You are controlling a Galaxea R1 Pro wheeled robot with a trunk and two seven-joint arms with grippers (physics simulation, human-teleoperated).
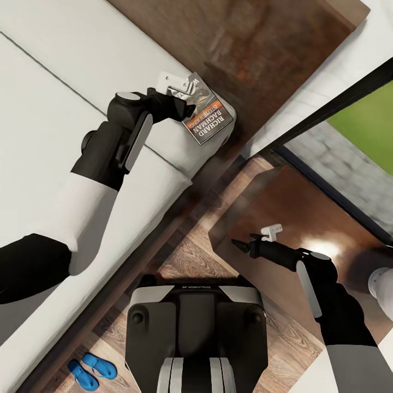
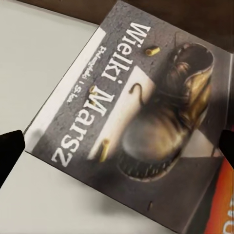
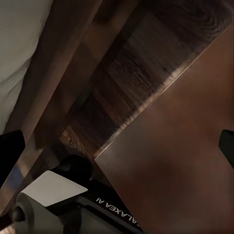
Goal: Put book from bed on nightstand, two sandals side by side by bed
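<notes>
At the bed's (image 1: 49,82) headboard-side corner, the left gripper (image 1: 177,85) hangs with fingers spread over the book (image 1: 210,117), not yet clamped. Book's long axis runs along the mattress edge toward the nightstand (image 1: 305,218) (right gripper (image 1: 271,232), parted, hovers there).

Head view evenly bright; glare patch on the nightstand (image 1: 322,248) top near its window-side edge. Right wrist view dim. Left wrist view soft, its book (image 2: 141,117) cover slightly blurred.
</notes>
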